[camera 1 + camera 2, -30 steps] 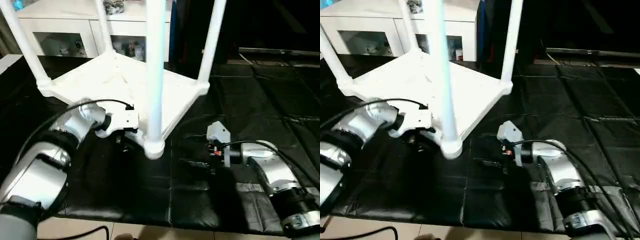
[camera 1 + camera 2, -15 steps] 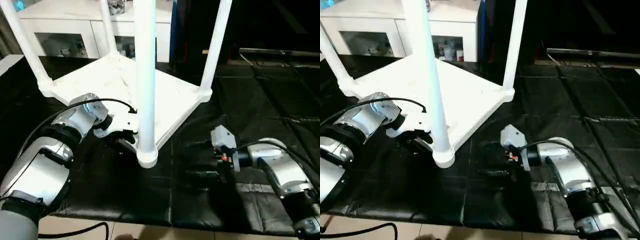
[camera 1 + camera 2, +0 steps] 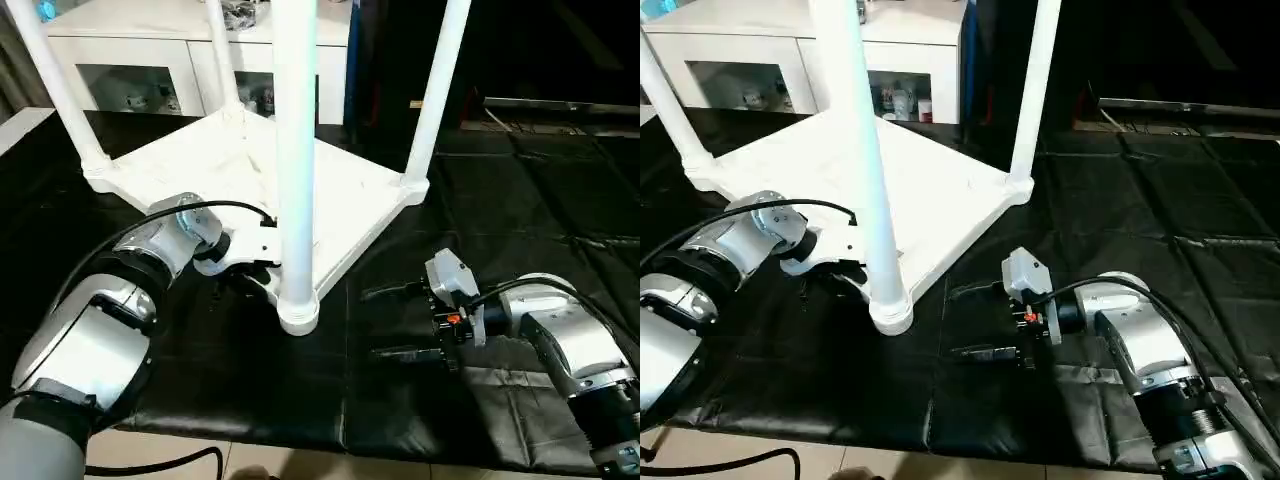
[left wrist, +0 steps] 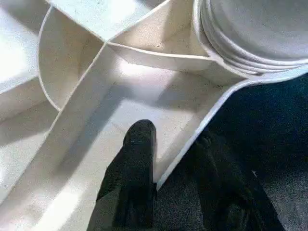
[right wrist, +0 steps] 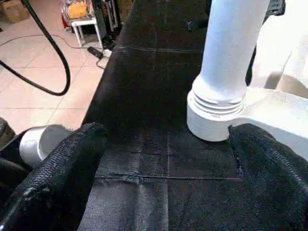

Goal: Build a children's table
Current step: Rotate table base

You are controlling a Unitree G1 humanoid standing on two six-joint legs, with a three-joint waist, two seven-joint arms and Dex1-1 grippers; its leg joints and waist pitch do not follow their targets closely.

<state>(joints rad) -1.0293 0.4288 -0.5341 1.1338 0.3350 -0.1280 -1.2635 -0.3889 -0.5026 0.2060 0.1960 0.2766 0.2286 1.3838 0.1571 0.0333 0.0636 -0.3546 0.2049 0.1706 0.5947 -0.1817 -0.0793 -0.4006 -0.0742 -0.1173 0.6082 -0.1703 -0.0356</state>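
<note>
The children's table lies upside down on a black mat, its ribbed underside [image 3: 345,195] facing up. Legs stand in its corner sockets, the nearest leg [image 3: 297,150] in the near socket [image 3: 298,312]. My left gripper [image 3: 252,280] is at the rim just left of that socket. In the left wrist view one of its fingers [image 4: 137,183] is inside the ribbed underside and the other under the rim [image 4: 185,151], clamped on it. My right gripper [image 3: 400,322] hovers open over the mat, to the right of the near socket [image 5: 216,115], holding nothing.
A white glass-door cabinet [image 3: 130,70] stands behind the table. The black mat [image 3: 530,200] spreads wide to the right and back. Its front edge meets a tiled floor [image 3: 260,465]. A black cable [image 5: 57,72] lies on the floor.
My left gripper's fingers have narrowed onto the table's rim. My right gripper has drawn back a little from the near corner and stayed open. The camera has shifted slightly.
</note>
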